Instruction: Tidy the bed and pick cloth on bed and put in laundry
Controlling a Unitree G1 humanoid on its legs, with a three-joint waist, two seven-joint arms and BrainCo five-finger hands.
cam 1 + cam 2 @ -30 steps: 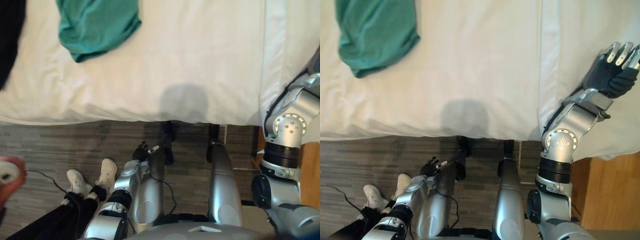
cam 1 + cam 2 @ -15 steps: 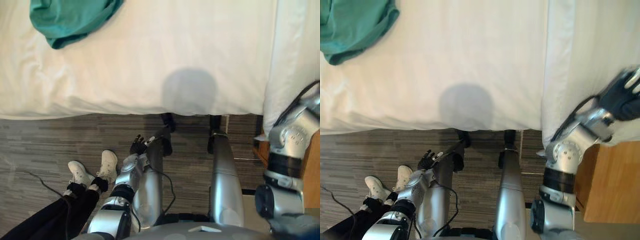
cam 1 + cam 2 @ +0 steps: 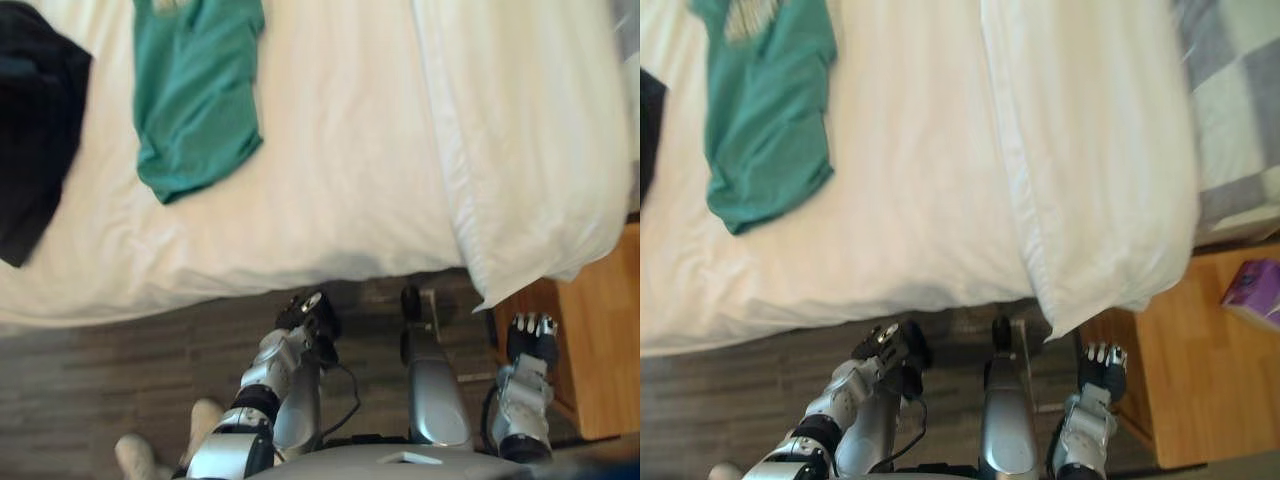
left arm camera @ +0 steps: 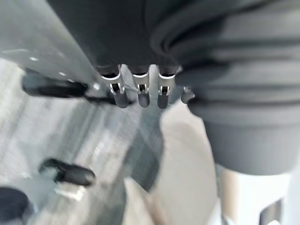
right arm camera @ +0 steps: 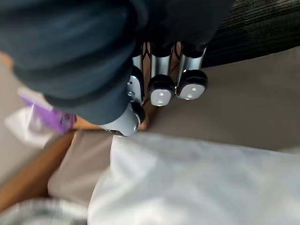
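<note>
Left hand (image 3: pixel 304 314) hangs low over the grey plank floor (image 3: pixel 90 380), just off the near edge of the white-sheeted bed (image 3: pixel 340 180); its fingers are loose and hold nothing; the right hand (image 3: pixel 530 338) hangs beside the wooden bedside cabinet (image 3: pixel 1185 370), under the overhanging corner of the folded-over white sheet (image 3: pixel 520 150), its fingers curled in and empty. The teal-green cotton shirt (image 3: pixel 195 100) lies spread on the sheet toward the robot's left, well apart from both hands; a crumpled black garment (image 3: pixel 35 120) lies further left, a strip of sheet between the two; a grey-and-white checked blanket (image 3: pixel 1235 100) lies beyond the folded-over sheet; a small purple packet (image 3: pixel 1255 290) rests on the cabinet; a person's pale shoe (image 3: pixel 205 425) stands on the floor.
</note>
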